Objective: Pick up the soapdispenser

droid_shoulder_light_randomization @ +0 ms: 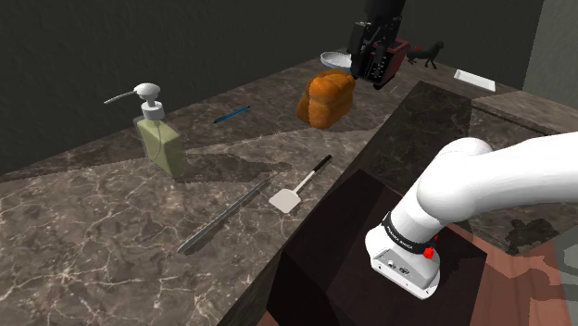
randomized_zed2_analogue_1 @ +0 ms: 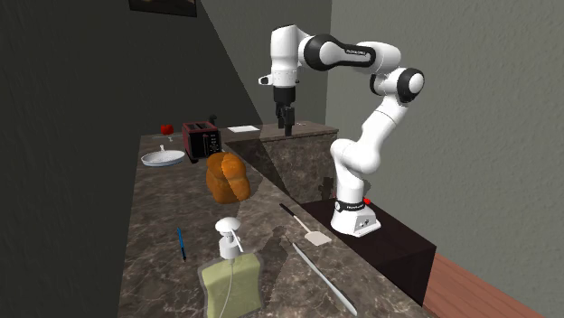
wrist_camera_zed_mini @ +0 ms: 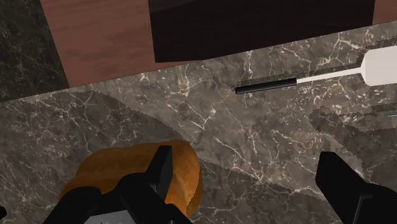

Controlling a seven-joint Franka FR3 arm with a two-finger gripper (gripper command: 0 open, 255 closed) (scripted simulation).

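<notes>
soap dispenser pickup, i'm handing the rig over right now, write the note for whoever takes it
Claw: open, empty, high above the counter, roughly over the bread loaf.
Soap dispenser: upright on the counter at the shoulder view's left, well away from the claw.
Done: nothing yet; the dispenser is untouched.
Left: travel across to the dispenser, descend, close on it, lift.

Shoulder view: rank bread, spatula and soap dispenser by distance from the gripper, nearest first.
1. Bread: almost under the open gripper.
2. Spatula: clearly farther, lower in the view.
3. Soap dispenser: farthest, towards the view's left.
</notes>
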